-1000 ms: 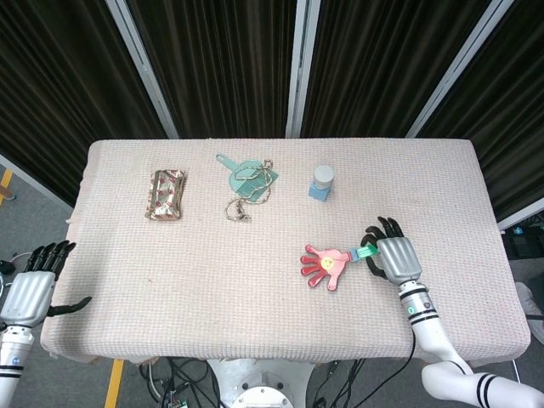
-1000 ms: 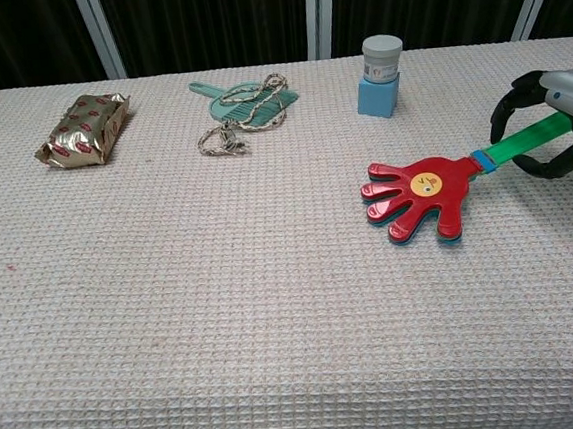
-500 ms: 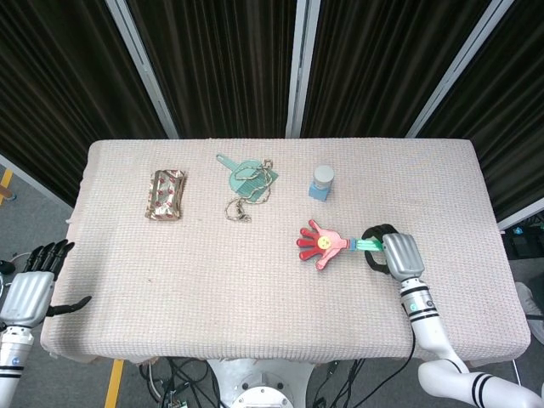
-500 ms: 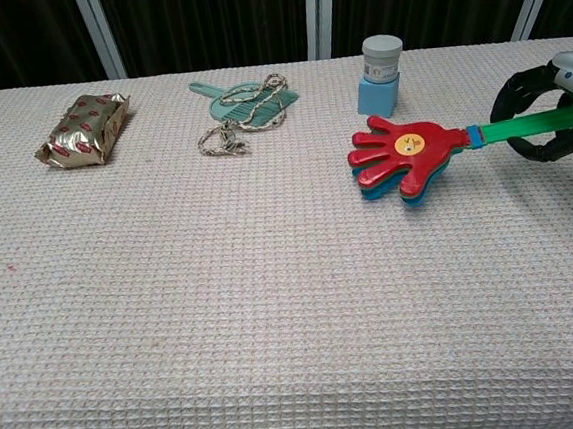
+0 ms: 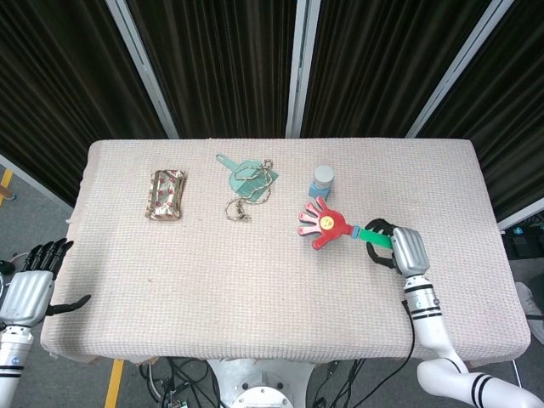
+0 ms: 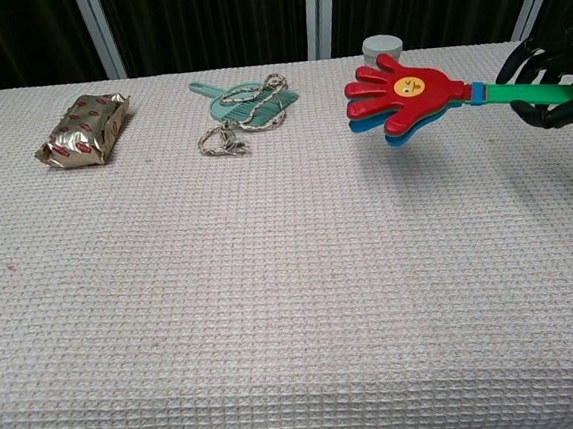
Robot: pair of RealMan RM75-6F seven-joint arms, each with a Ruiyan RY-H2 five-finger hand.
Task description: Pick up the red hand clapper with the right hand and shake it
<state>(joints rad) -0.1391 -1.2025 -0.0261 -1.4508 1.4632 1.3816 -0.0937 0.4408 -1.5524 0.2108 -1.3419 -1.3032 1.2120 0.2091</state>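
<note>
Clapper aloft in the right hand

Red hand clapper point(image 6: 402, 93) hangs clear of the table point(image 6: 274, 306), its green handle point(image 6: 529, 94) wrapped by the dark fingers of the right hand point(image 5: 403, 250) at the table's right side. From the head view the red palm sits just in front of the blue-based jar point(image 5: 323, 178); from the chest view it covers most of that jar. The toy looks like thin moulded plastic, so I judge it light and fairly stiff, with layered palms (a blue one shows under the red) loose enough to slap together when swung. The slim handle is the sensible place to grip: holding the palms would mute the clap. Smooth plastic may twist or slide in the fingers during a brisk shake, so a firm wrap near the handle's end seems wise.

The left hand point(image 5: 32, 285) waits off the table's left edge, fingers apart and holding nothing.
</note>
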